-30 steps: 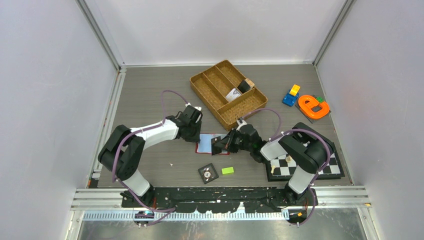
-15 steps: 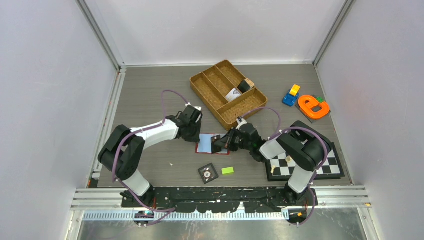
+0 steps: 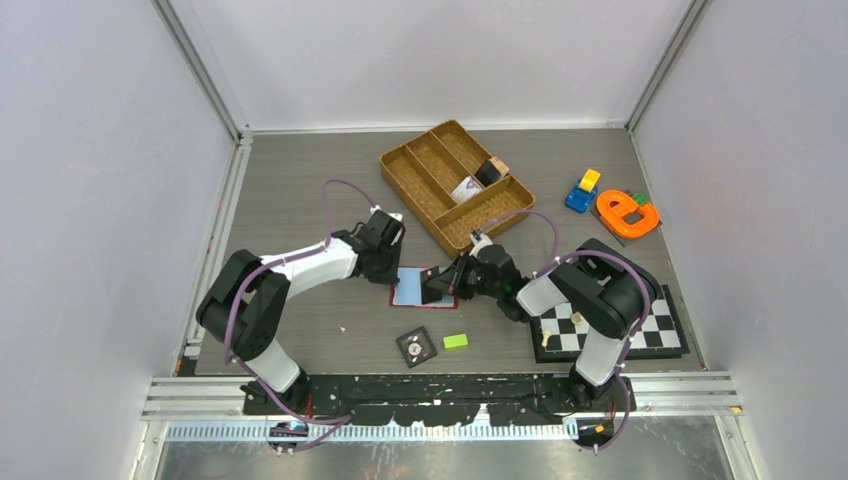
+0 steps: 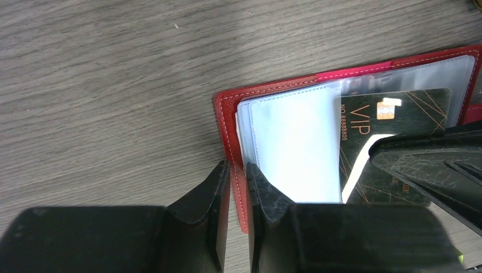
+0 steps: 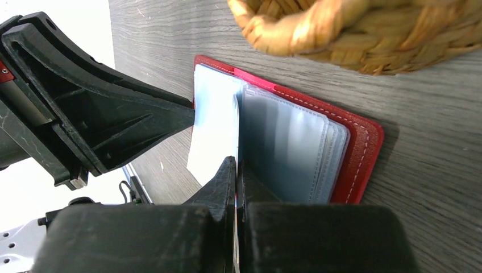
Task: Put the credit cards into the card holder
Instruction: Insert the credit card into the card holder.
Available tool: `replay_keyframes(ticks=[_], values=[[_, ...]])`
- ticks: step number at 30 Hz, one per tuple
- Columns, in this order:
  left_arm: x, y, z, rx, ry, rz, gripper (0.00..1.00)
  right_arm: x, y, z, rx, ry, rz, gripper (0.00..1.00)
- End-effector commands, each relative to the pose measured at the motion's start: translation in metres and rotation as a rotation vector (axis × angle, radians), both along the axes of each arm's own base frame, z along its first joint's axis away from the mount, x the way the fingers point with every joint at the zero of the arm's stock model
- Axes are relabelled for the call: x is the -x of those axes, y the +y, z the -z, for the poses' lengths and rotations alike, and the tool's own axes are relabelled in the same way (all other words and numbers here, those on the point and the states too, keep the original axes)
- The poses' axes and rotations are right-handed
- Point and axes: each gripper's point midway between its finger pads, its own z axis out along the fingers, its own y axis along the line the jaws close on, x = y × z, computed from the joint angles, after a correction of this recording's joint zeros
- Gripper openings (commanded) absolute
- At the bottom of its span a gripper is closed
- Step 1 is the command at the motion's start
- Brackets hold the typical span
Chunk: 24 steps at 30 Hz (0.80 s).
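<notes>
The card holder (image 3: 411, 288) lies open on the table, red cover (image 4: 227, 114) down and clear pockets (image 5: 284, 148) up. My left gripper (image 4: 236, 166) is part open around the cover's left edge, seen from above at the holder's left side (image 3: 393, 274). A dark credit card (image 4: 392, 122) with gold "VIP" lettering lies over the right half of the pockets. My right gripper (image 5: 236, 162) is shut on this card's near edge, which shows only as a thin sliver between its fingers. From above, that gripper (image 3: 434, 289) sits over the holder's right half.
A woven brown divided tray (image 3: 455, 185) stands just behind the holder, its rim close over my right wrist (image 5: 341, 28). A black tile with a dial (image 3: 416, 346) and a green block (image 3: 456, 341) lie in front. A checkerboard (image 3: 610, 330) and coloured toys (image 3: 627, 213) lie to the right.
My right gripper has crept a little to the left, further over the open holder, with the card in it. My left gripper has stayed on the cover's edge.
</notes>
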Motion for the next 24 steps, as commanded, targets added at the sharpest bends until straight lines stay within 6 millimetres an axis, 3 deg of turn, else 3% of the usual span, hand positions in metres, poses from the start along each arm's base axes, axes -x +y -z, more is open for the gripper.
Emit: replay_keyframes(ticks=[1,18,24], values=[[0.015,0.021,0.014,-0.105,0.064,0.009,0.17,-0.008,-0.005,0.013,0.062,-0.031,0.007,0.01],[0.018,0.014,0.014,-0.059,0.076,0.000,0.16,0.002,-0.001,0.025,0.030,0.044,0.003,0.00],[0.019,0.013,0.012,-0.048,0.072,-0.004,0.16,0.003,-0.010,0.026,0.087,0.059,0.036,0.15]])
